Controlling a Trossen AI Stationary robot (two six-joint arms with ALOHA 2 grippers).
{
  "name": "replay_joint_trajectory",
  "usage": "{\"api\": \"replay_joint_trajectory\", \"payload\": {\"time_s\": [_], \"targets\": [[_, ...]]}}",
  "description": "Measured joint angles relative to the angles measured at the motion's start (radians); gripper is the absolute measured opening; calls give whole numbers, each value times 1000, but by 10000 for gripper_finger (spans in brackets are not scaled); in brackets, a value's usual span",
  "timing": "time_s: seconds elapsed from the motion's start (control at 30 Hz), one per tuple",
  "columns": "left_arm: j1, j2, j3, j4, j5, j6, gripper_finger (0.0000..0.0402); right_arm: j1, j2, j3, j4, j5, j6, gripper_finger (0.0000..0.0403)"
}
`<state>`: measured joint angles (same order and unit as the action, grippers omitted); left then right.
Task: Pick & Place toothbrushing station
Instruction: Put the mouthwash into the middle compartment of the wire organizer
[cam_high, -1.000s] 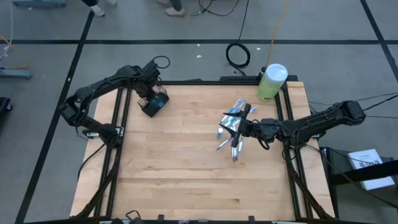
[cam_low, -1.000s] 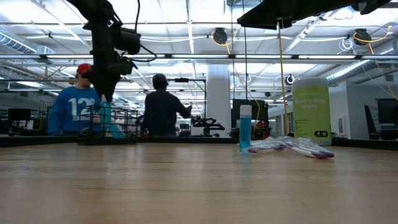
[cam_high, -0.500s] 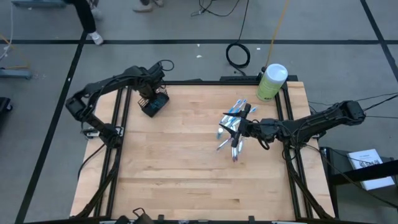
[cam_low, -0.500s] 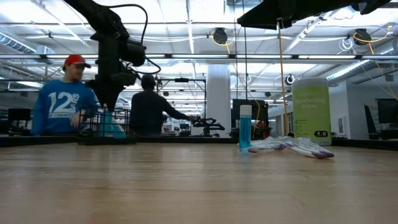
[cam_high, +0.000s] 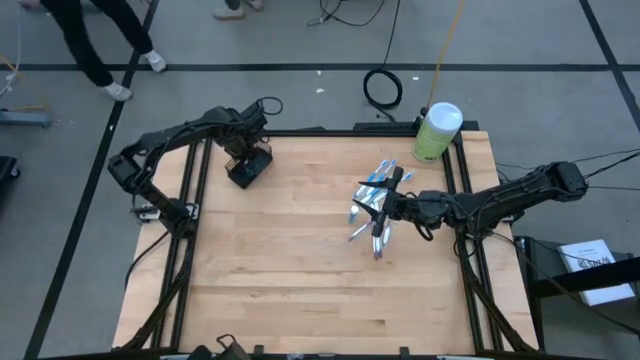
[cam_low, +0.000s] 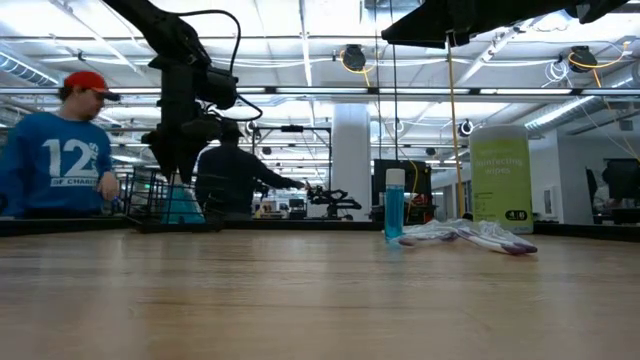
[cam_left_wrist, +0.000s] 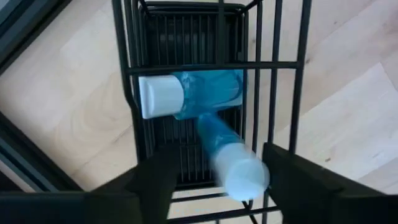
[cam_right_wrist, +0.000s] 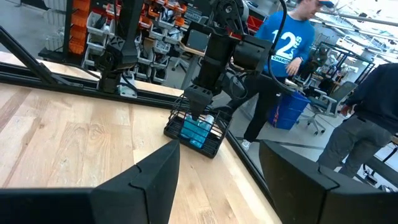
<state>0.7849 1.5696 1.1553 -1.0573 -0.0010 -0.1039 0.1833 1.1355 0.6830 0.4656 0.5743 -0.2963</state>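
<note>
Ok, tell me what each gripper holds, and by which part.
Nothing. Left gripper stands open over the wire holder, a blue bottle loose below its fingers. Right gripper is open, empty.

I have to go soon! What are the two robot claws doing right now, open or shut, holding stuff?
Left gripper: jaws open above the wire holder, holding nothing; two blue bottles lie inside.
Right gripper: jaws open, empty, high above the toothbrushes.
</note>
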Motion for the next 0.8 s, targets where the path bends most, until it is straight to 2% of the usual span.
{"api": "replay_joint_trajectory", "payload": {"time_s": [0.13, 0.27, 0.57, 0.8], "targets": [[0, -1, 0, -18, -3, 5, 283, 0, 0, 0, -1, 0, 20, 212], [0, -2, 1, -32, -7, 11, 289, 0, 0, 0, 0, 0, 23, 212], [1, 0, 0, -55, -24, 28, 242, 0, 0, 0, -1, 0, 23, 212], [1, 0, 32, -86, -27, 33, 228, 0, 0, 0, -3, 0, 23, 212]]}}
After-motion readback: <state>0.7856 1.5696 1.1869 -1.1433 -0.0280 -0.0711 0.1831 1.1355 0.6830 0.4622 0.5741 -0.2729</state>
